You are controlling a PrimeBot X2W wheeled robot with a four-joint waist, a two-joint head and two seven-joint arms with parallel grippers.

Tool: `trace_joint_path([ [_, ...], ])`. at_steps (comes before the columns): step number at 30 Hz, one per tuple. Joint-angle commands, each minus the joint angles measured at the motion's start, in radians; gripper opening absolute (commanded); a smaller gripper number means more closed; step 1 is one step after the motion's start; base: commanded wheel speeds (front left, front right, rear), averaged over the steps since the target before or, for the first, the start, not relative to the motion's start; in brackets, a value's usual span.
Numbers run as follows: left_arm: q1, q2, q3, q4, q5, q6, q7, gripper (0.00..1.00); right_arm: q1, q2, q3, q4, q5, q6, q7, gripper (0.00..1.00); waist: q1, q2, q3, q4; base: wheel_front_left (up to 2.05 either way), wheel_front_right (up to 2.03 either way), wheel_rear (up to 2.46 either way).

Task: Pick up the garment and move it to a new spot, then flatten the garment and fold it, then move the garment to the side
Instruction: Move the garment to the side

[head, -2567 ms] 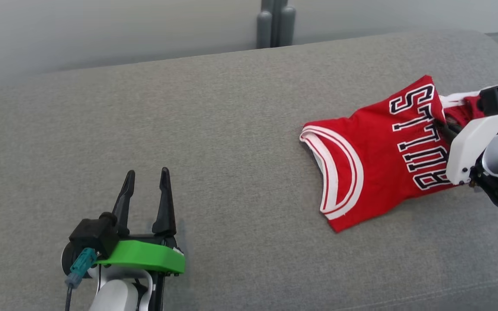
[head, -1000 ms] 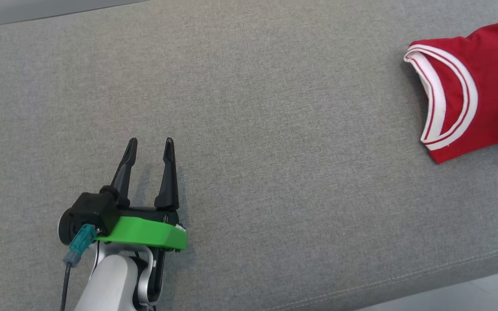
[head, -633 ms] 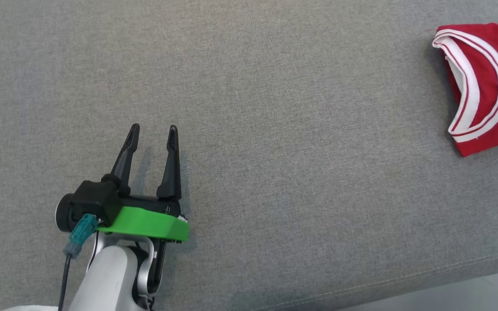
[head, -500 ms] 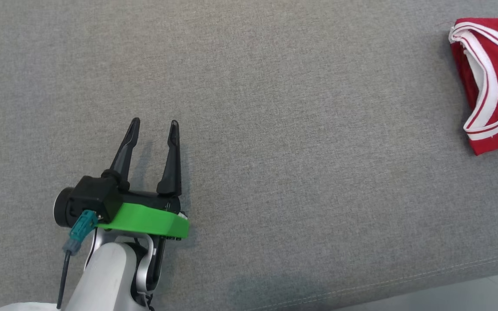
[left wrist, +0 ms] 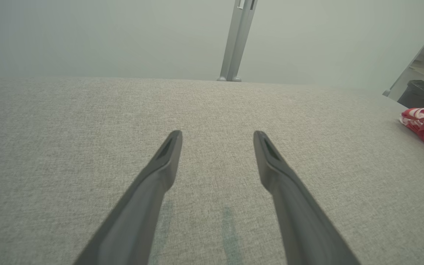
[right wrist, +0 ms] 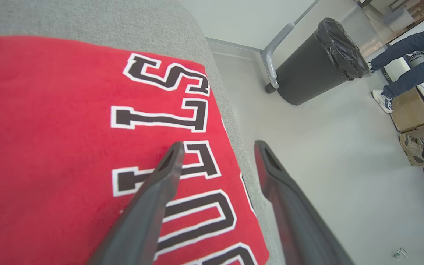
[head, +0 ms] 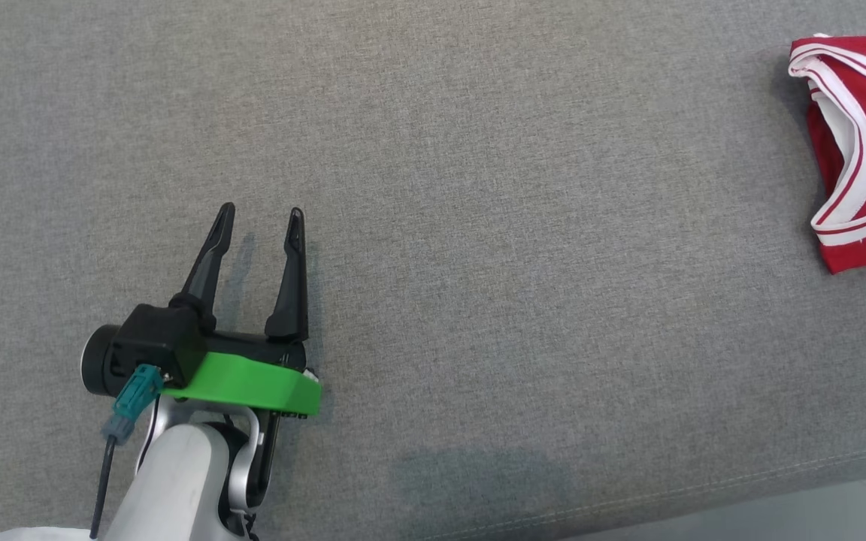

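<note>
- Right wrist view puts the garment [right wrist: 68, 129] right under you: red, folded, lying flat on the grey cushion [right wrist: 87, 14], with its black-and-white lettering [right wrist: 168, 110] face up.
- In the head view it sits at 2 o'clock, cut by the frame's edge, with its white-trimmed opening [head: 835, 128] turned toward 9 o'clock.
- The right gripper [right wrist: 218, 144] hovers over it with fingers spread wide and nothing between them. One finger crosses the lettering; the other hangs past the cushion's rim, over the floor [right wrist: 326, 176]. I cannot tell whether either tip touches cloth.
- You appear to have the garment set at the side, so the step in hand is getting clear of it. Lift straight up off the cloth before you swing anywhere. A sideways pull with a low tip could catch the top layer and open the fold.
- The garment's edge lies close to the cushion's rim, toward 3 o'clock in the right wrist view. Do not nudge it that way, or it may slide off.
- The left gripper [head: 261, 210], at 8 o'clock in the head view, is spread wide too. It is empty, over bare cushion and well apart from the garment. Leave it parked.
</note>
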Motion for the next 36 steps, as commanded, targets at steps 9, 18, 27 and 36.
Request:
trace_joint_path([
  [9,0.024,0.012,0.004,0.011,-0.011,0.011,-0.002,1.0,-0.014,0.038,-0.024,0.019,-0.058,-0.001,-0.073,1.0,0.0,0.0,-0.057,-0.028,0.0,0.0,0.0],
  [18,0.047,-0.009,0.021,0.064,-0.076,-0.023,-0.03,1.0,-0.04,0.089,0.052,-0.005,-0.052,-0.001,-0.137,1.0,0.0,0.0,-0.18,-0.046,0.0,0.0,0.0],
  [27,0.084,-0.012,0.069,0.178,-0.116,-0.007,-0.058,1.0,0.011,0.177,0.221,-0.08,0.088,-0.001,-0.22,1.0,0.0,0.0,-0.346,-0.034,0.0,0.0,0.0],
  [36,0.147,0.002,0.095,0.248,-0.112,0.026,-0.071,1.0,0.193,0.242,0.247,-0.23,0.251,-0.001,-0.249,1.0,0.0,0.0,-0.441,-0.005,0.0,0.0,0.0],
])
